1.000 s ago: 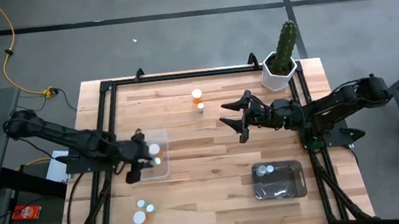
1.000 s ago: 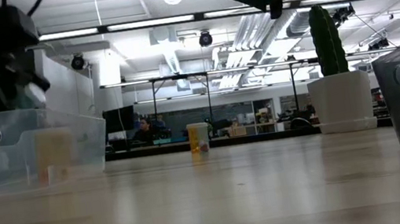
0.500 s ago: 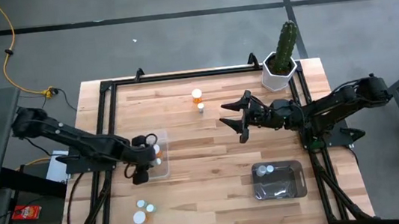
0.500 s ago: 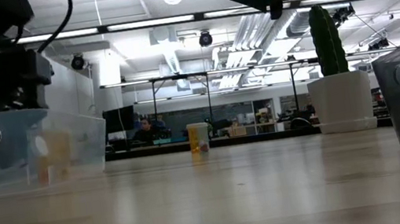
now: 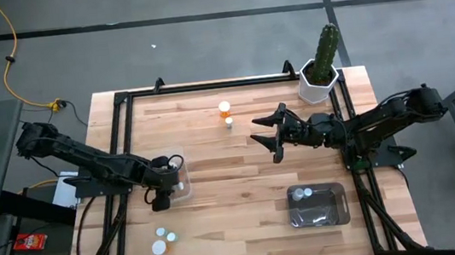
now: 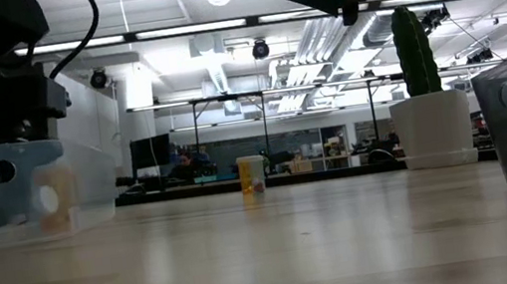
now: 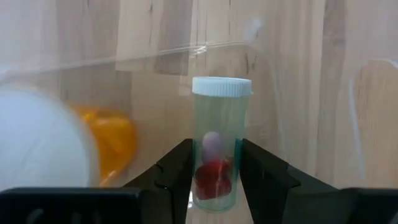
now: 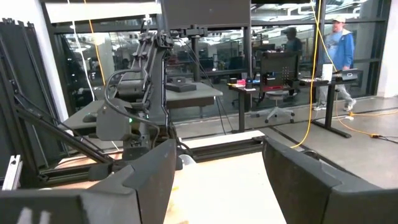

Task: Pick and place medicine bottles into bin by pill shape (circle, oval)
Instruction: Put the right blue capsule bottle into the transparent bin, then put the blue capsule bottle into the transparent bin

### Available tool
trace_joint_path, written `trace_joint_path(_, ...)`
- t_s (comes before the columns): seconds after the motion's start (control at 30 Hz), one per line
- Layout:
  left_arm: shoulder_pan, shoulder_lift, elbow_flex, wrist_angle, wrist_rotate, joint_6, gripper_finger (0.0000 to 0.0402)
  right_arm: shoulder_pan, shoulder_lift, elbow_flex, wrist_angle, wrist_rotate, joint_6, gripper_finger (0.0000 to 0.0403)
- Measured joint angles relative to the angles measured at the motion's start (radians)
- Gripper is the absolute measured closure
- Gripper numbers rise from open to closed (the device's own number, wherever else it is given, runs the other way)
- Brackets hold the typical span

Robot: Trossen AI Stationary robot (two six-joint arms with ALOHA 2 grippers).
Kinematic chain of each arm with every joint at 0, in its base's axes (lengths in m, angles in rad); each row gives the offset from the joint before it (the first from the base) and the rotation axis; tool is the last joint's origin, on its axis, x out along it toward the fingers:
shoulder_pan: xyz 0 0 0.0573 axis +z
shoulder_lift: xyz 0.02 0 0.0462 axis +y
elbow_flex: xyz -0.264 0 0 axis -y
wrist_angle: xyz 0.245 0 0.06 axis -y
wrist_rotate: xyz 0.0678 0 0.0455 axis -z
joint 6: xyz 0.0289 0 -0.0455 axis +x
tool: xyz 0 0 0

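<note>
Wood-plank table (image 5: 239, 156) w/ black frame, open workshop behind. Clear-bodied bottle (image 7: 220, 149), white cap, red and pale pills inside, lies on its side in the clear bin (image 5: 183, 177) at table's 9 o'clock edge, an orange bottle (image 7: 106, 146) standing just beside it. Left hand (image 5: 166, 170) over that bin, fingers (image 7: 174, 174) close either side of the bottle, narrow gap; whether they grip or have let go I can't tell. Step looks like the drop-off into the bin; next prob. calls for opening fully, lifting clear w/o nudging it. Right hand (image 5: 273, 137) waits mid-table, spread wide, empty. Two bottles (image 5: 225, 113) at 12 o'clock, more (image 5: 162, 239) at 7.
</note>
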State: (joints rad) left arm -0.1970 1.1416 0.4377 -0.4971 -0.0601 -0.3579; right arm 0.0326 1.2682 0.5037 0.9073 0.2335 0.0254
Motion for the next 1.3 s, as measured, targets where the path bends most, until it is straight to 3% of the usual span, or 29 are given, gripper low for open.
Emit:
trace_joint_path(0.37,0.001,0.001,0.011,-0.017,-0.008,-0.006,0.0219,0.0,0.0,0.0,-0.001,0.0,0.0,0.0169)
trace_joint_path(0.63,0.001,0.001,0.191,-0.224,-0.07,0.042,0.0207,0.0,0.0,0.0,-0.002,0.0,0.0,0.0169)
trace_joint_path(0.73,0.001,0.001,0.286,-0.357,-0.13,0.054,0.021,0.0,0.0,0.0,-0.006,0.0,0.0,0.0169)
trace_joint_path(0.87,0.001,-0.013,0.404,-0.438,-0.292,0.05,0.0211,0.0,0.0,0.0,-0.009,0.0,0.0,0.0169)
trace_joint_path(0.97,0.001,-0.063,0.441,-0.33,-0.414,0.113,0.0211,0.0,0.0,0.0,-0.011,0.0,0.0,0.0169)
trace_joint_path(1.07,0.001,-0.131,0.42,-0.108,-0.481,0.233,0.0212,0.0,0.0,0.0,-0.016,0.0,0.0,0.0169)
trace_joint_path(1.3,0.081,-0.264,0.2,0.51,-0.383,0.463,0.0213,0.0,0.0,0.0,-0.032,0.0,0.0,0.0169)
